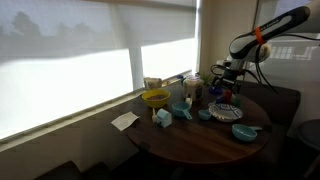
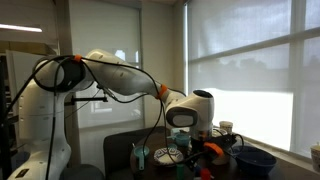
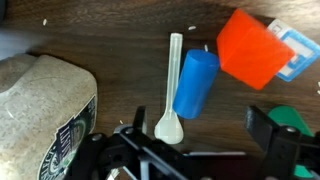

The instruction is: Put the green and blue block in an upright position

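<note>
In the wrist view a blue cylinder block [image 3: 195, 82] lies on its side on the dark table. A green block [image 3: 293, 117] shows only partly at the right, behind my right finger. My gripper [image 3: 197, 135] is open and empty, hovering above the table with the blue block's near end just beyond the jaws. In an exterior view the gripper [image 1: 222, 86] hangs over the far side of the round table [image 1: 200, 145]. In an exterior view the gripper [image 2: 196, 140] is low over the table's clutter.
A white plastic spoon [image 3: 172, 90] lies right beside the blue block. An orange block [image 3: 250, 48] and a flat blue item [image 3: 296, 52] lie beyond. A grain jar [image 3: 45, 110] is at the left. A yellow bowl [image 1: 155, 98], a teal bowl [image 1: 245, 131] and paper [image 1: 125, 120] share the table.
</note>
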